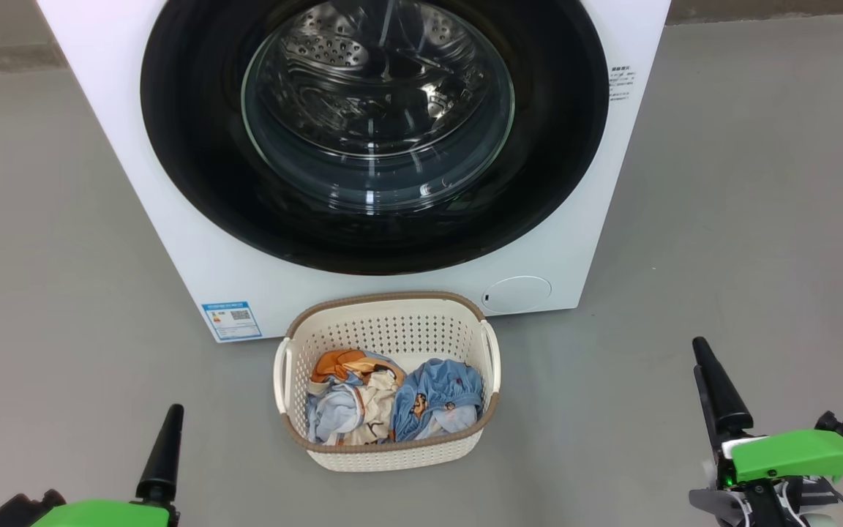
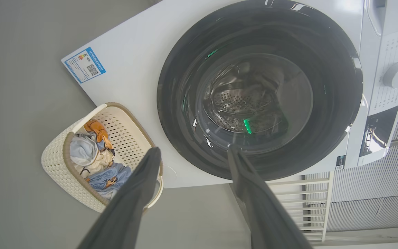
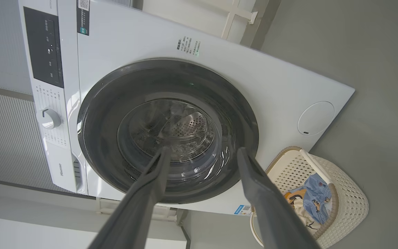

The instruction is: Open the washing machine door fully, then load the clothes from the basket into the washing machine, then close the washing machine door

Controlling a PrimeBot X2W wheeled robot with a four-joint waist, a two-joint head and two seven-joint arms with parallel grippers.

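Note:
The white washing machine (image 1: 136,146) stands straight ahead, and its round black washing machine door (image 1: 195,146) lies shut and flush against the front, with the steel drum visible through the glass. On the floor before it sits the cream basket (image 1: 385,301), and the clothes (image 1: 392,399) lie in it: light blue, cream and orange pieces. My left gripper (image 1: 169,432) is low at the left, short of the basket; the left wrist view shows this left gripper (image 2: 195,149) open and empty. My right gripper (image 1: 699,359) is low at the right; in the right wrist view the right gripper (image 3: 204,150) is open and empty too.
Grey floor spreads on both sides of the machine. A blue label sticker (image 1: 231,320) and a round white hatch (image 1: 516,294) mark the lower front. A control panel with a knob (image 2: 397,74) sits along the machine's top. A white rail frame (image 2: 299,204) stands beside it.

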